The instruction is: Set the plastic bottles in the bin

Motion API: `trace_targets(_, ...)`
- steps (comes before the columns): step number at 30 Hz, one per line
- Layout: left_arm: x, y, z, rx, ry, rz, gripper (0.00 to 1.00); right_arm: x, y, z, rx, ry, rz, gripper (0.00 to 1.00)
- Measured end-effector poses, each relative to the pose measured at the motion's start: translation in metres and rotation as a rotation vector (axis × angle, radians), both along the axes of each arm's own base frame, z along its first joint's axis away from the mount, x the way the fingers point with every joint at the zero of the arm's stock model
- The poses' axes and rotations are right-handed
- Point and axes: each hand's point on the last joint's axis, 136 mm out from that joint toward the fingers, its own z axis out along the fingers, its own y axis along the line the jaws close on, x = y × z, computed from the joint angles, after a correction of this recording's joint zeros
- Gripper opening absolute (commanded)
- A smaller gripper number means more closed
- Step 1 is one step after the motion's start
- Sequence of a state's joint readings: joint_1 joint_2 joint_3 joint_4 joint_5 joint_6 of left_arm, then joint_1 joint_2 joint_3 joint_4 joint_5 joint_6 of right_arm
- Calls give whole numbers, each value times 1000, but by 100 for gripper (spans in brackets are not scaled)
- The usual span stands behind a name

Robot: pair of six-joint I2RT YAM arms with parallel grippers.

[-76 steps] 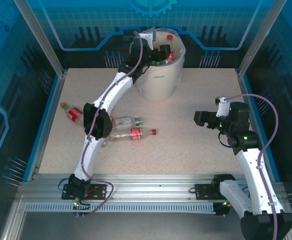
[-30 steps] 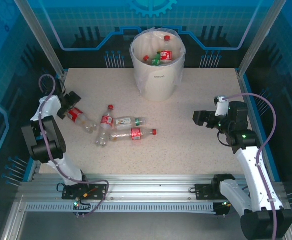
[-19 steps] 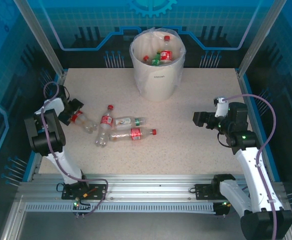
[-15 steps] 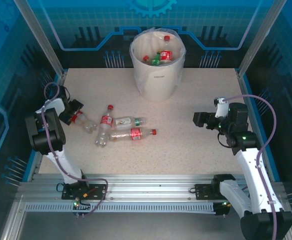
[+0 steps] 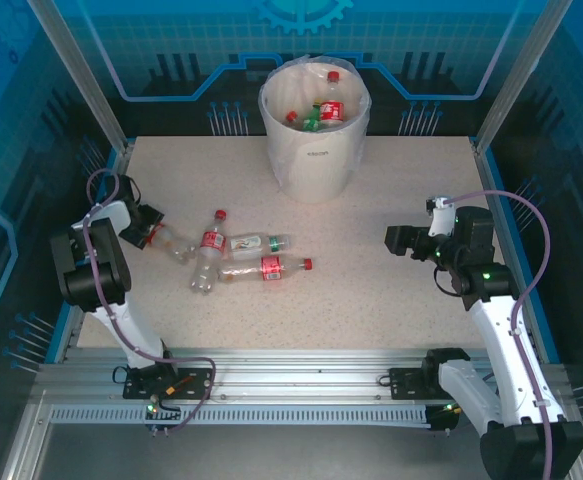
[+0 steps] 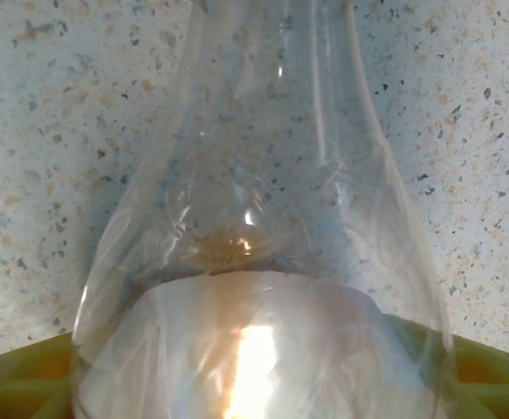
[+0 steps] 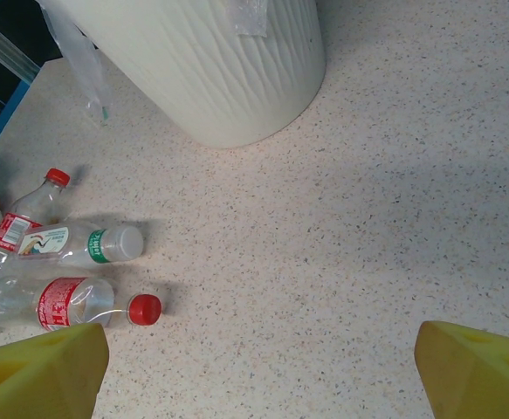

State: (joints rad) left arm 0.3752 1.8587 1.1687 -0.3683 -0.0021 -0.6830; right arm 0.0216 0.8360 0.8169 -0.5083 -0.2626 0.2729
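Observation:
At the table's far left lies a clear plastic bottle (image 5: 169, 243) with a red label, and my left gripper (image 5: 143, 226) is shut on its label end. In the left wrist view this bottle (image 6: 254, 175) fills the gap, with a yellow finger (image 6: 18, 384) pressed to each side. Three more bottles lie mid-left: a red-capped one (image 5: 208, 262), a white-labelled one (image 5: 256, 242) and a red-labelled one (image 5: 267, 267). The off-white bin (image 5: 316, 160) at the back holds several bottles (image 5: 327, 108). My right gripper (image 5: 403, 238) hovers open at the right, with nothing between its fingers (image 7: 263, 362).
The right wrist view has the bin's wall (image 7: 219, 70) at the top and the three loose bottles (image 7: 62, 304) at the left, with bare table ahead. A blue rim (image 5: 89, 240) bounds the table close to my left gripper.
My left arm swung from the bin down to the far-left bottle, and its jaws closed in on the bottle over the last second. The right arm has stayed still.

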Motion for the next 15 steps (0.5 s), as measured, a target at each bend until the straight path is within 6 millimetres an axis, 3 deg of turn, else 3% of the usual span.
trace_targets(4,-2,-1,13,1,-30,21,45,0,0,0,6,3,-4,92)
trace_targets(15,9,-1,98,36,-235,37,19,0,1,1,25,6,-8,92)
